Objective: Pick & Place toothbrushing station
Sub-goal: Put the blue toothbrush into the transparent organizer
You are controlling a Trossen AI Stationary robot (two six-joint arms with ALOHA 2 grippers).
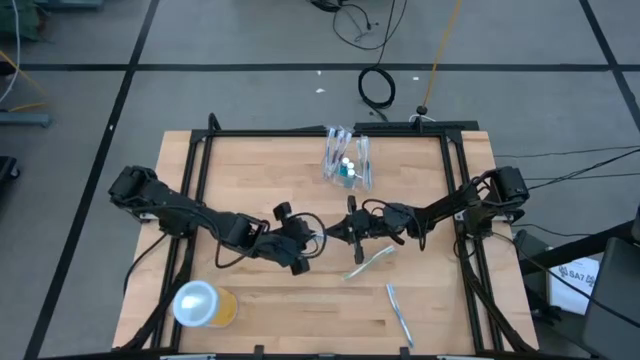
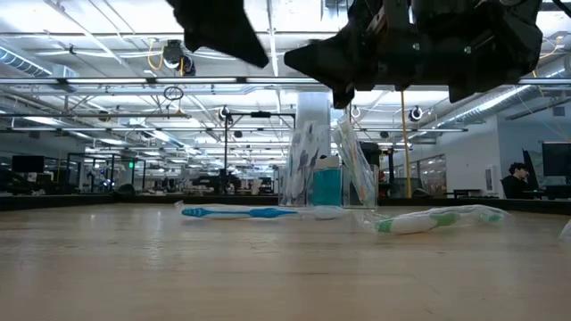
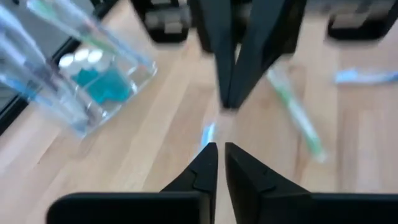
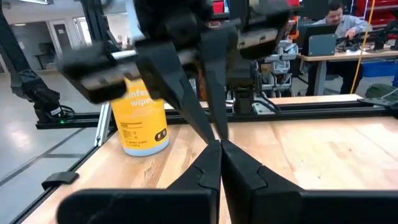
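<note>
Across the pale wooden table [image 1: 250,320], both dark grippers meet tip to tip at mid-table: left gripper [image 1: 318,236] and right gripper [image 1: 332,234], fingers pinched together, grasping nothing visible. Behind them stands the clear plastic cup [image 1: 346,160] of slim toothbrushes; a pale-green toothbrush [image 1: 371,261] lies nearby.

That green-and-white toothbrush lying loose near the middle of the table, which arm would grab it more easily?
Probably the right. The right gripper hangs beside the green-and-white toothbrush, and its arm reaches in from that side. The left gripper sits a little farther from it. Both have their fingers shut, so either must open first.
</note>
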